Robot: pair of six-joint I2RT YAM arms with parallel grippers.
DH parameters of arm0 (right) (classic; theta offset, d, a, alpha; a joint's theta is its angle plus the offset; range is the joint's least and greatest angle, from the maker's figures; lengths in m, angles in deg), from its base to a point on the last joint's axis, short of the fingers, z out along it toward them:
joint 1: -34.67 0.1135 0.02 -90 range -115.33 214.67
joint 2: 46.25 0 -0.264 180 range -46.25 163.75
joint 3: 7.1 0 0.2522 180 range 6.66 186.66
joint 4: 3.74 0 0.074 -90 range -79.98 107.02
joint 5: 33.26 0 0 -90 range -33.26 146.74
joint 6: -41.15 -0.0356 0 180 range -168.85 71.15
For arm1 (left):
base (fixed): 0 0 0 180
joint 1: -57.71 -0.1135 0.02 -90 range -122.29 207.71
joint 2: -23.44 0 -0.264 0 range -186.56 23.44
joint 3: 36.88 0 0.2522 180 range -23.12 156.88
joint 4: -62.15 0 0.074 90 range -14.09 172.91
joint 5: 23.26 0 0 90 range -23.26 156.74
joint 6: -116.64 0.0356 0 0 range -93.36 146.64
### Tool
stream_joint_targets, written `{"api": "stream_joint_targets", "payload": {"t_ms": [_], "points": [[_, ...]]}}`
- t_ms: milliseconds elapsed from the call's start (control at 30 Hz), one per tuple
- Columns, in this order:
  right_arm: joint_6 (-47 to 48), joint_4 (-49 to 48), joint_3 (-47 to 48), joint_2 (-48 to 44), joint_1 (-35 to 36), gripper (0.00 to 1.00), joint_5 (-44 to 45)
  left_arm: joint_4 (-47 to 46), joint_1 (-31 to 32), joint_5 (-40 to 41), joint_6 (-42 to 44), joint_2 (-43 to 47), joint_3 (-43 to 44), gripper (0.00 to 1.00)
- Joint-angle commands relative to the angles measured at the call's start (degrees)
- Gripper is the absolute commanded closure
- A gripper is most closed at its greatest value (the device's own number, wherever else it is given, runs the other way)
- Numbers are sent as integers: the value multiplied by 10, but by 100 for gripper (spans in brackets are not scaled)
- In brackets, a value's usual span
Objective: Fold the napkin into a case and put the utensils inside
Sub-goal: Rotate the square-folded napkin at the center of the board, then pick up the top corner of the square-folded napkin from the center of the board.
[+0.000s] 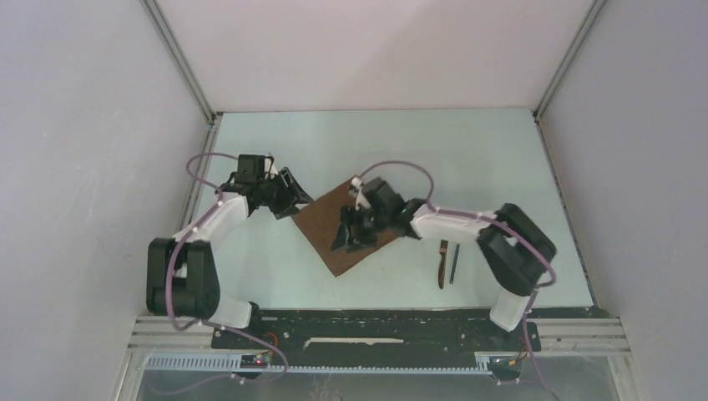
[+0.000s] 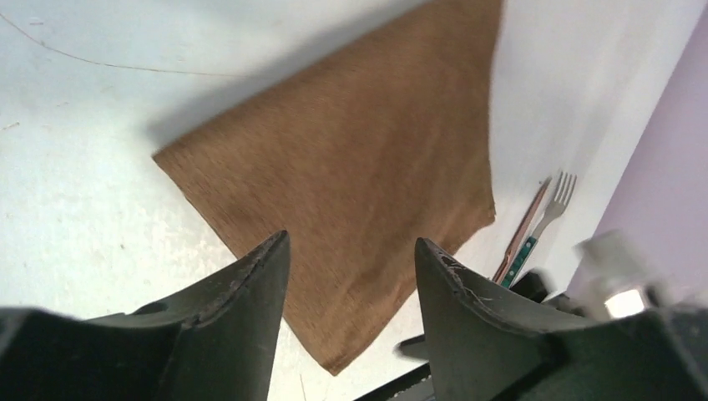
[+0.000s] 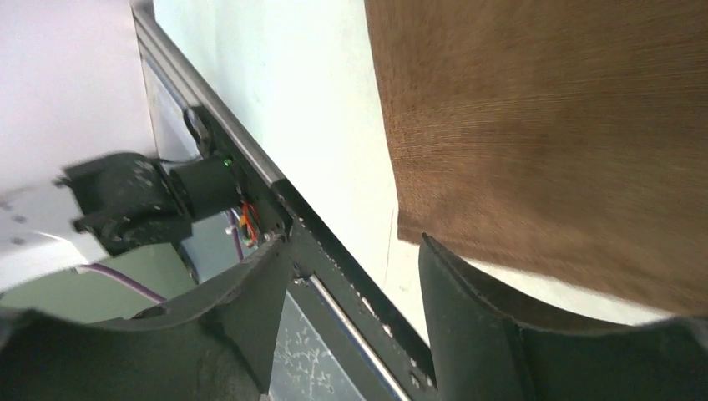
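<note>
Napkin [image 1: 321, 219] flat on table [image 1: 434, 150]. Left jaws apart, empty, at its 10 o'clock corner; right jaws apart, empty, over its centre. Utensils [image 1: 447, 263] lie at napkin's 4 o'clock, not touching it.

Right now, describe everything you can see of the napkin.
The napkin is a plain brown cloth, soft-looking and unpatterned, lying flat and smooth on the pale table near its middle, one corner pointing toward the arms' bases. Its edges are straight; whether it is folded double I cannot tell. The right gripper is over its middle, the left gripper by its left corner, neither with cloth between its fingers. The utensils lie apart, to its right.
</note>
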Motion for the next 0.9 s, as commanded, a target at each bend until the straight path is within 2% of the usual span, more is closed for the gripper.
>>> {"api": "stream_joint_targets", "payload": {"t_ms": [0,100,133,300,467,733,867], "points": [[71,233,50,-89,-83,33,102,63,34,37,51,103,-1,38],[69,303,46,-112,-153,32,116,77,50,39,53,144,-38,36],[72,305,43,-117,-172,32,113,79,54,40,52,155,-48,31],[101,281,41,-71,-258,49,47,90,56,34,58,192,-71,27],[100,249,36,-30,-284,54,11,102,56,24,59,210,-74,27],[81,201,0,-19,-286,47,4,101,56,19,59,214,-71,26],[76,186,-5,-4,-289,51,-3,85,56,0,47,189,-60,27]]}}
